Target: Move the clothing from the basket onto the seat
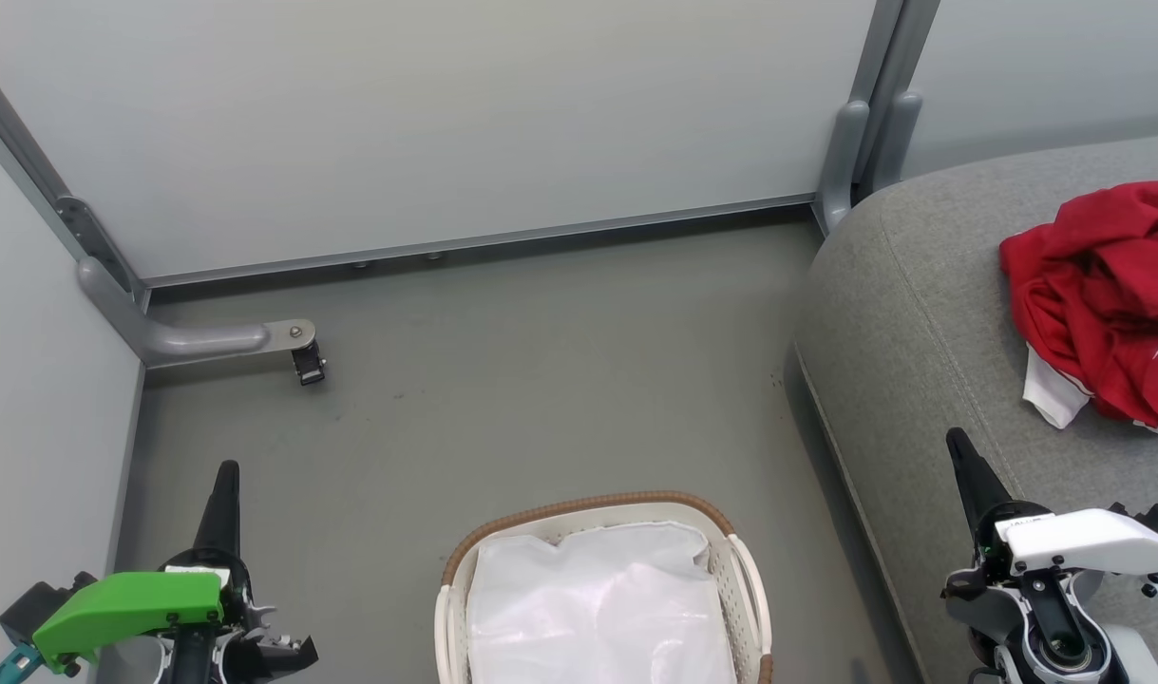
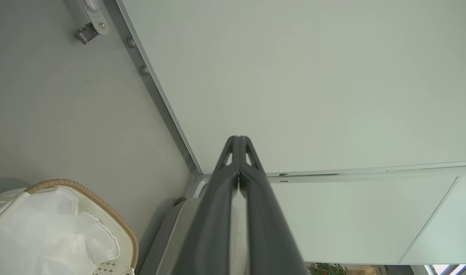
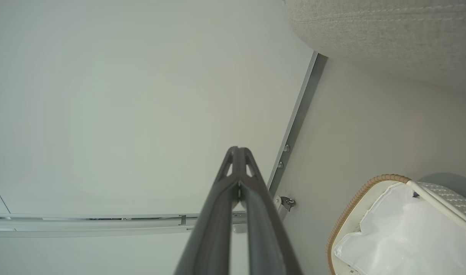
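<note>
Both my claws are closed and hold nothing: the left gripper and the right gripper point forward. Between them stands the basket. The part I can see has the white liner and, I think, no red. Farther, ahead and right of my right gripper, the nearer one, the clothing lies on the seat.

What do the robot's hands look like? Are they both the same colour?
Not quite! The left gripper has a bright green cover, and the right gripper has a white cover. Each one has two long, dark, pointy fingers with little triangle holes near the tips.
</note>
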